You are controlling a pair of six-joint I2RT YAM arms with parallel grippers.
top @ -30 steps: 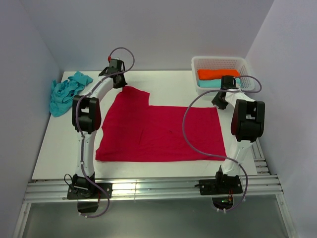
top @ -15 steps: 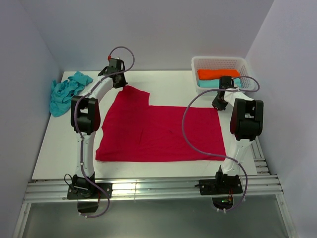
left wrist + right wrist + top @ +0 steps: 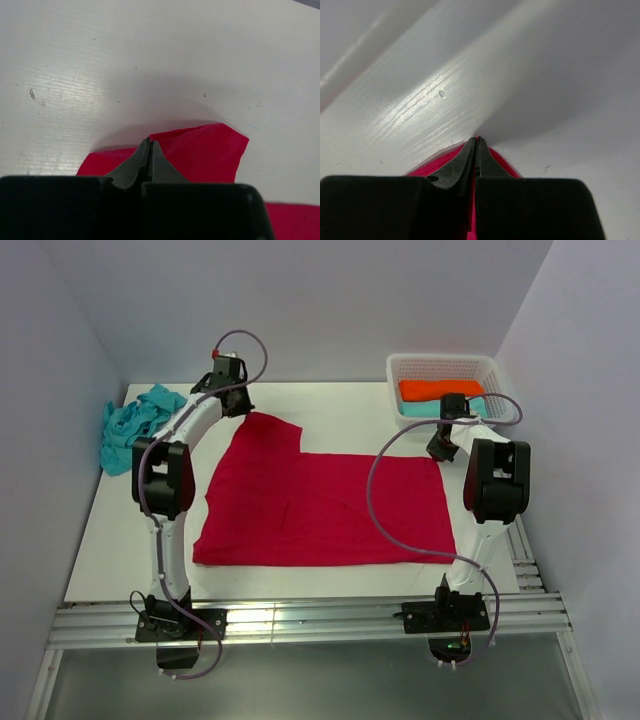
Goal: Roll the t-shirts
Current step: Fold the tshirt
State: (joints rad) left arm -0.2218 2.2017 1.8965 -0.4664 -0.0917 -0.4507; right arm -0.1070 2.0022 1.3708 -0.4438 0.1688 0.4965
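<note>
Holding red shirt (image 3: 320,505) by both far corners: far-left corner pinched tight in L gripper (image 3: 150,145), far-right corner pinched tight in R gripper (image 3: 477,141), w/ only a sliver of cloth past the tips. Otherwise spread flat mid-table (image 3: 340,410), near hem toward arm bases. Leaving turq shirt (image 3: 130,425) crumpled at far-left table edge, well apart, untouched.

Risks, as judged:
- Could lose R corner on first pull: thin bite close to cloth edge, so prob. slips if tugged fast.
- Could end up w/ crooked roll, thanks to stepped far edge (left part reaching farther back than right) and any uneven pull.
- Could drag whole shirt rather than turn it over: flat cloth on smooth top, nothing pinning near hem.
- Could catch cable (image 3: 375,490) looping over cloth, or bump basket (image 3: 445,362) just beyond R gripper.

Count: 2 shirts out (1 red, 1 turq); 1 basket w/ 2 bundles inside (1 orange bundle (image 3: 440,389), 1 teal bundle (image 3: 430,409)); 2 arms; 2 grippers, both clamped on red cloth.
</note>
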